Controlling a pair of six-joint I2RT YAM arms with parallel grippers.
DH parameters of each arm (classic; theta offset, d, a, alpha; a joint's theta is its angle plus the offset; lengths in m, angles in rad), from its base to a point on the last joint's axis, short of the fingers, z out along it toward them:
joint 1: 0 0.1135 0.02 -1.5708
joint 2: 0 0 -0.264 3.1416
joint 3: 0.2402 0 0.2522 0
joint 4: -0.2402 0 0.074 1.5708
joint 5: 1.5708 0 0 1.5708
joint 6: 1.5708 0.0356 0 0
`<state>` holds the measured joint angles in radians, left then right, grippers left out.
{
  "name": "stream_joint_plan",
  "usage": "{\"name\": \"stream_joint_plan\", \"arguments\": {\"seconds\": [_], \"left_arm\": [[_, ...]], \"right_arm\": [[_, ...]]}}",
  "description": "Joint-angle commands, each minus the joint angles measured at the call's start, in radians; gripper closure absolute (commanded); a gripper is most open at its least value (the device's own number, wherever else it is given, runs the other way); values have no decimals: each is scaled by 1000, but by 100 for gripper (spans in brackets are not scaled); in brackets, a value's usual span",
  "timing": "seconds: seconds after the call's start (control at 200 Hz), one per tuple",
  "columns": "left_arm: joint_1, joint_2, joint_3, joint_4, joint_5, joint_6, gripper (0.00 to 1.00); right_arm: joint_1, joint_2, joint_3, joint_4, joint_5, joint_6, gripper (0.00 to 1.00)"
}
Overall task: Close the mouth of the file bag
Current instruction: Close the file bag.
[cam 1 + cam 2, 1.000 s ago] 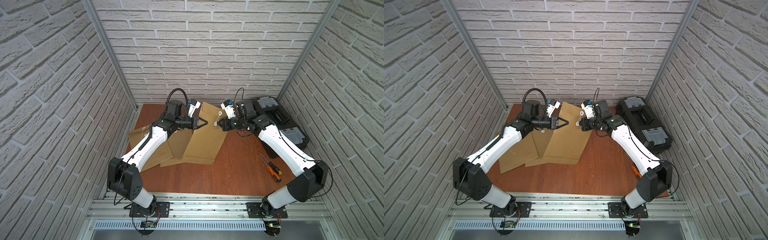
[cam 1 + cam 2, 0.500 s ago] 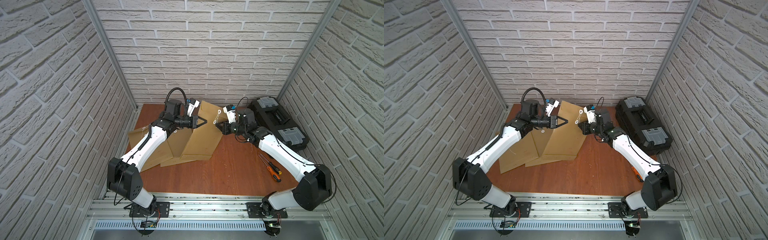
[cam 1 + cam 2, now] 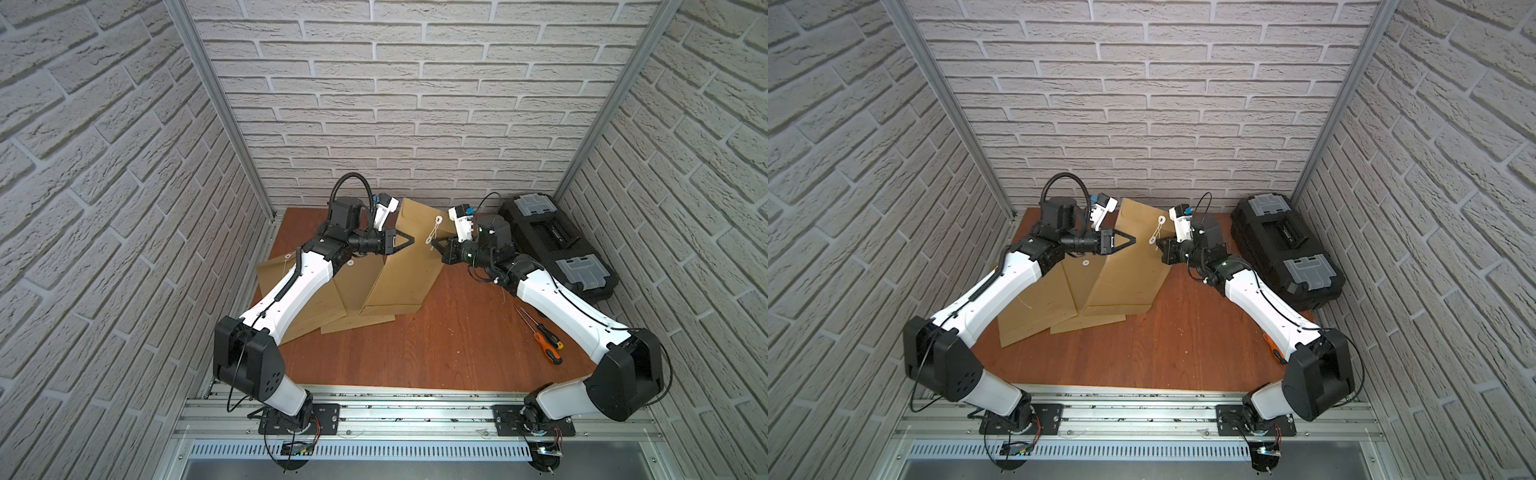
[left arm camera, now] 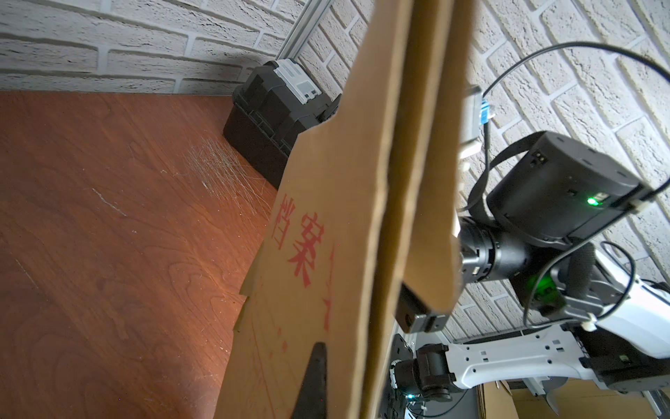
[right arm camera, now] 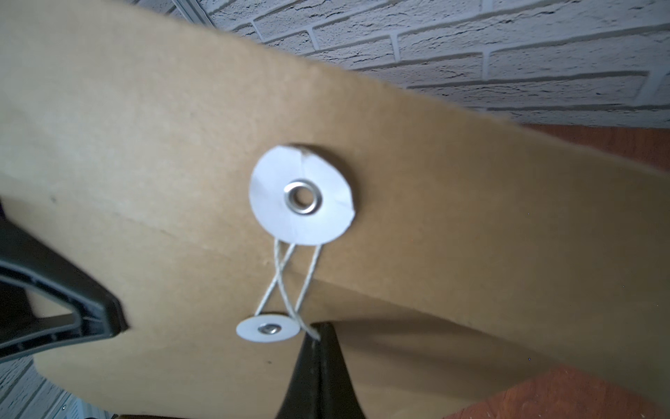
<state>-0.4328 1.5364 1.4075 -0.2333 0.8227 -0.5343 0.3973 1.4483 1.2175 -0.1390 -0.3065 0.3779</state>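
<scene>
In both top views the file bag (image 3: 401,266) stands tilted at the rear of the table (image 3: 415,357), one edge clamped in the left gripper (image 3: 411,240). The right gripper (image 3: 434,245) sits at its flap. The left wrist view shows that clamp edge-on. In the right wrist view, the right gripper's closed tips pinch the string (image 5: 286,275) beside the lower disc (image 5: 267,329).
</scene>
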Motion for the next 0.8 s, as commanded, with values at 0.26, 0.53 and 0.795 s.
{"name": "stream_joint_plan", "arguments": {"seconds": [0.26, 0.53, 0.795], "left_arm": [[27, -49, 6, 13, 23, 45, 100], [27, -56, 2, 6, 39, 65, 100], [21, -66, -3, -5, 53, 77, 100]], "right_arm": [[-66, -41, 127, -223, -79, -61, 97], [-129, 40, 294, -444, -109, -69, 98], [-145, 148, 459, -578, -76, -87, 97]]}}
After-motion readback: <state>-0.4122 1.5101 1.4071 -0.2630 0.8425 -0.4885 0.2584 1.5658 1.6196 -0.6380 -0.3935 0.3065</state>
